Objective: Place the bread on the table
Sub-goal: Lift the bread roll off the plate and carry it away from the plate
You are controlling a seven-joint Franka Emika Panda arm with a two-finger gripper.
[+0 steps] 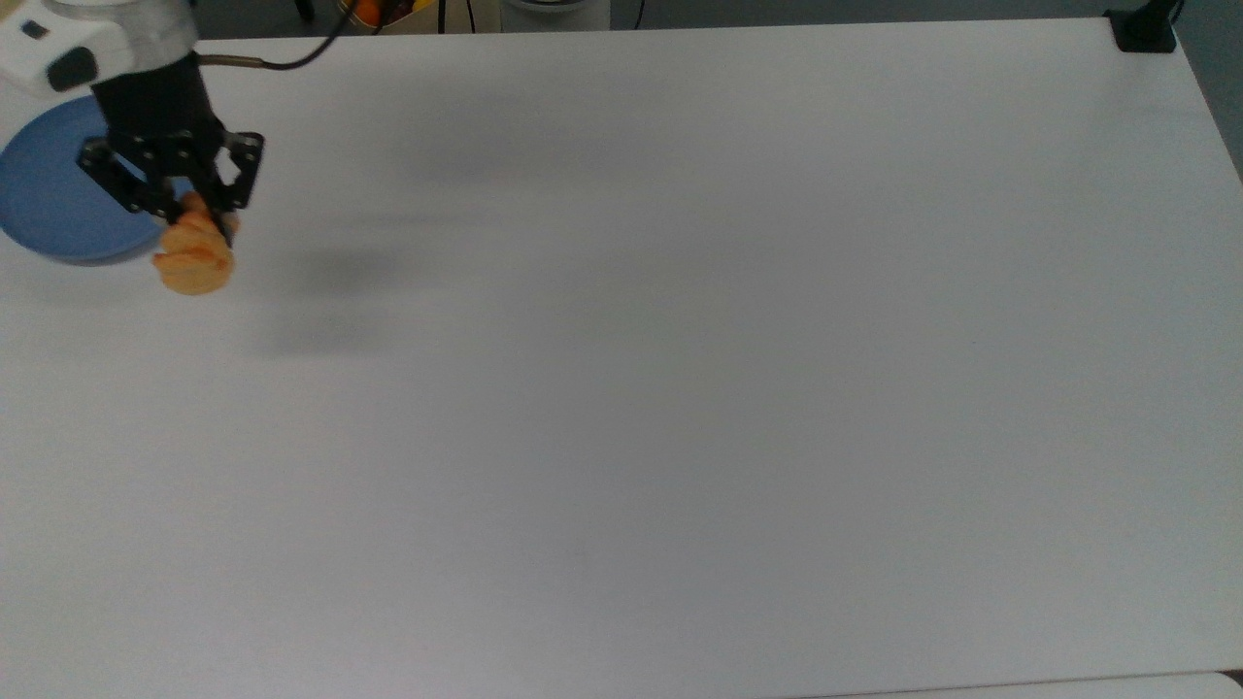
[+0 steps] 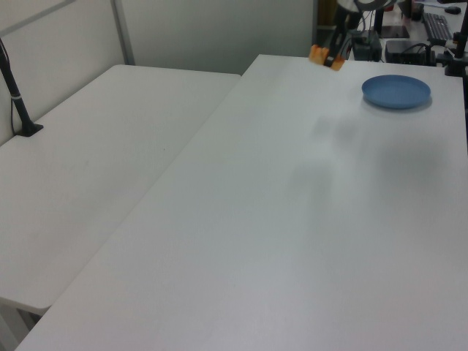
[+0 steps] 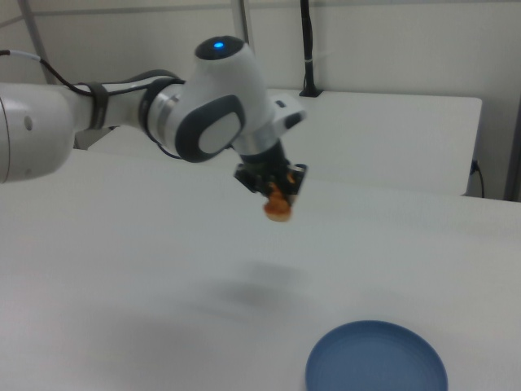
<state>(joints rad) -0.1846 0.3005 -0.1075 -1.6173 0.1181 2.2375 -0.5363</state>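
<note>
Status: your black two-finger gripper (image 1: 199,216) is clamped on the small golden-orange flaky bread roll (image 1: 193,258), which hangs below the fingertips, well clear of the surface. The right view shows it best: roll (image 3: 278,208) held in the air under the gripper (image 3: 276,193), with a soft shadow on the large plain white tabletop (image 3: 163,277) beneath.

Position: in the top view the roll sits just past the right rim of the round blue plate (image 1: 49,199), so it is off the plate and over bare table (image 1: 680,388). The left view agrees: roll (image 2: 325,57) up high to the left of the plate (image 2: 395,91), which lies bare on the table (image 2: 292,219).

Progress, as I read it: pick and lift are done, carry is underway. Left for you: choose a spot clear of the plate, lower until the roll touches the tabletop, let go, pull the gripper up and away.

Watch out: grip is around the middle of the roll only, so it may swing or slip.
</note>
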